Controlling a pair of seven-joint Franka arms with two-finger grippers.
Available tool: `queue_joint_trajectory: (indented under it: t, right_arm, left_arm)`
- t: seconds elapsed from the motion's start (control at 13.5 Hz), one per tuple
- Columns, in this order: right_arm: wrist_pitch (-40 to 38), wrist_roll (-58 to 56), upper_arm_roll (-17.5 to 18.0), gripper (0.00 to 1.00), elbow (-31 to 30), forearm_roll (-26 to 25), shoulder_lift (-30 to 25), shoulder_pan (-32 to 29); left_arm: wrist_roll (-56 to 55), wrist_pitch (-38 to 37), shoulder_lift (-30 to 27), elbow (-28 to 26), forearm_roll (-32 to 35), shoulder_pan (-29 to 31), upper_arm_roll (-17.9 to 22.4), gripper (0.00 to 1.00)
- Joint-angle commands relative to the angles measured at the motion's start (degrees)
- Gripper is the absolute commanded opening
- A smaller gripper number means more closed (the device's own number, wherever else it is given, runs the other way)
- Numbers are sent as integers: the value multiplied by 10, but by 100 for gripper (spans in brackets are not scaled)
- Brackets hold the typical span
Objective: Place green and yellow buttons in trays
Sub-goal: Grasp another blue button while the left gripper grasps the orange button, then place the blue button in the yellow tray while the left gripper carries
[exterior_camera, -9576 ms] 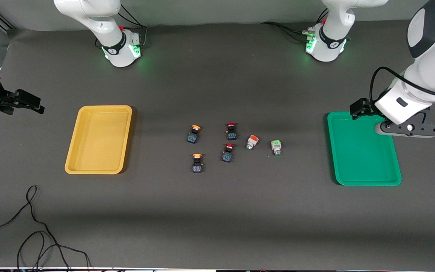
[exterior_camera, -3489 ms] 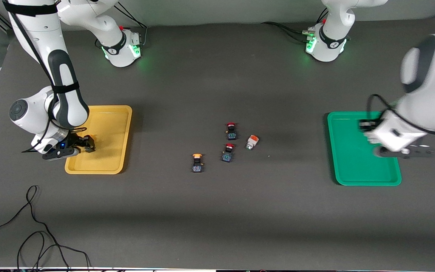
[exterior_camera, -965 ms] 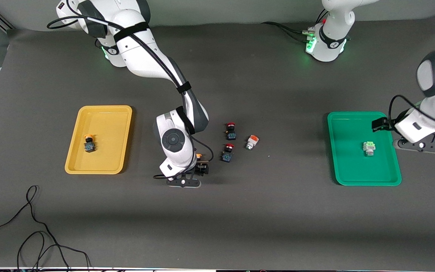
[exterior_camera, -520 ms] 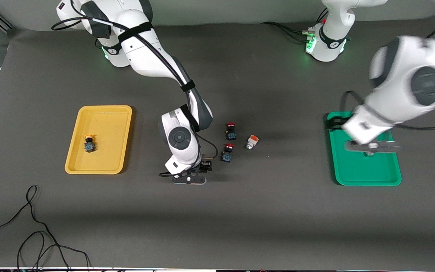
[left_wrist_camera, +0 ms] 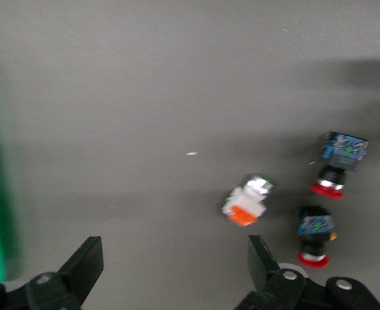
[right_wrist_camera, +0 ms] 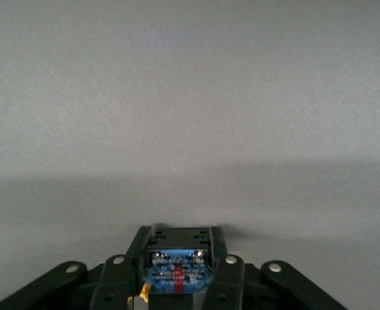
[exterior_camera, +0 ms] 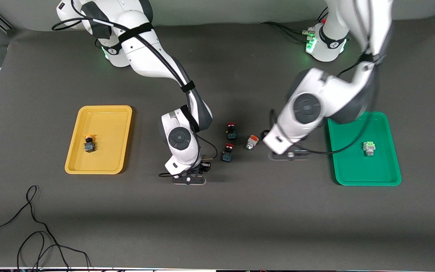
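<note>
The yellow tray (exterior_camera: 106, 113) holds one yellow-capped button (exterior_camera: 88, 144). The green tray (exterior_camera: 353, 170) holds the pale-green button (exterior_camera: 368, 148). My right gripper (exterior_camera: 191, 175) is low at the table, beside the red buttons toward the yellow tray. In the right wrist view it (right_wrist_camera: 177, 258) is shut on the second yellow button (right_wrist_camera: 177, 270), whose blue underside shows; this button is hidden in the front view. My left gripper (exterior_camera: 288, 154) is open and empty over bare table between the loose buttons and the green tray; its wrist view (left_wrist_camera: 174, 265) shows nothing between the fingers.
Two red-capped black buttons (exterior_camera: 231, 130) (exterior_camera: 227, 152) and an orange-capped white button (exterior_camera: 252, 141) lie mid-table; the left wrist view shows them too (left_wrist_camera: 338, 165) (left_wrist_camera: 314, 236) (left_wrist_camera: 247, 203). Black cables (exterior_camera: 32, 234) lie at the near edge toward the right arm's end.
My left arm has swung from over the green tray to over the table beside the orange-capped button. My right gripper has come down to the second yellow button.
</note>
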Motion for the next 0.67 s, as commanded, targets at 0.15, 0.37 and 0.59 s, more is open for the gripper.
queue_joint_trajectory:
  t: [0.15,0.37,0.59]
  right_arm:
    - [-139,-13,-13,30,4,-11,-116,-14]
    - [-220,-70,-52,30,-12,-11,-173,-14]
    - [-238,-197,-102,30,-108,-11,-258,-11]
  left_arm:
    - [-30,80,84,-2,-2,-64,10,100]
    - [-29,110,116,-4,3,-75,11,100]
    - [-19,112,125,-7,10,-74,11,100]
